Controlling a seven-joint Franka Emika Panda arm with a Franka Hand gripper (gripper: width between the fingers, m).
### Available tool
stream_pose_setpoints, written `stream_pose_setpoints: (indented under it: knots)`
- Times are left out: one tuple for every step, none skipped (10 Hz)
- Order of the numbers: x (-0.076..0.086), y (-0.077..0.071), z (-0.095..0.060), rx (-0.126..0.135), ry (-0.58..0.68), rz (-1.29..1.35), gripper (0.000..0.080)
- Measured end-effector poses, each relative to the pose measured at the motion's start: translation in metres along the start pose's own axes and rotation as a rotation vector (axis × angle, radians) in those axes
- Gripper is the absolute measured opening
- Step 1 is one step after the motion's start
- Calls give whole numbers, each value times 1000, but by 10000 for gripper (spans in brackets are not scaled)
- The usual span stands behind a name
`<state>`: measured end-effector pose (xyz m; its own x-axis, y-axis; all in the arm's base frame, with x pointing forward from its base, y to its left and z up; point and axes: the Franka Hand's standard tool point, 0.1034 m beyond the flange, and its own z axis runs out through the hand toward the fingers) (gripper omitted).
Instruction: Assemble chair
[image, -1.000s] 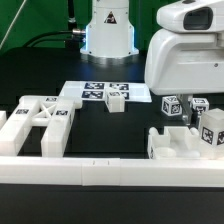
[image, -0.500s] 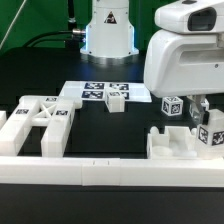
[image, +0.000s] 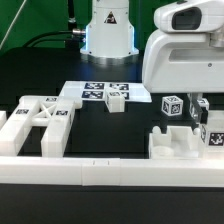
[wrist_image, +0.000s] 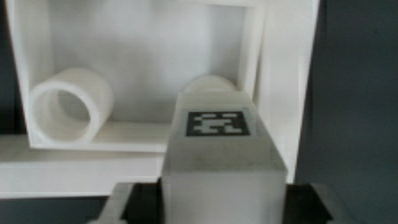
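My gripper (image: 205, 112) hangs at the exterior view's right, shut on a white chair post (wrist_image: 219, 150) with a square tag on its face. In the wrist view the post fills the gap between both fingers (wrist_image: 135, 203). Beyond it lies a white boxy chair part (wrist_image: 143, 70) with a round peg inside. The exterior view shows the held post (image: 213, 133) at the right end of a notched white block (image: 178, 146). Small tagged cubes stand beside it. A frame of two thick bars joined by a cross-shaped piece (image: 40, 118) lies at the left.
The marker board (image: 95, 90) lies mid-table with a small tagged block (image: 116, 100) just in front of it. A long white border rail (image: 110, 176) runs along the front. The robot base (image: 108, 30) stands behind, and the arm's big white hand (image: 180, 50) covers the upper right.
The jaws went from open to shut on the tagged post. The hand did not shift sideways.
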<state>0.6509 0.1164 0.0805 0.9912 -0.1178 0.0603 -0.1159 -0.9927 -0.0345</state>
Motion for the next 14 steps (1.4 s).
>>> stream_pose_setpoints:
  knots:
    - [-1, 4, 1, -3, 0, 121, 282]
    - [-2, 8, 0, -4, 0, 211, 284]
    - [-2, 9, 0, -6, 4, 284, 284]
    - [-2, 14, -1, -26, 6, 376, 284]
    - [-1, 21, -1, -43, 8, 452, 285]
    - [-1, 23, -1, -50, 11, 476, 285]
    - [-1, 25, -1, -52, 11, 494, 290]
    - [-1, 24, -1, -52, 11, 488, 290]
    - [-1, 24, -2, -51, 12, 479, 536]
    - [0, 25, -12, -41, 19, 359, 536]
    - [-5, 32, -26, -32, 22, 270, 625]
    - [-13, 40, -34, -30, 17, 211, 625]
    - [-19, 44, -38, -30, 14, 201, 646]
    - [-19, 43, -35, -31, 12, 203, 646]
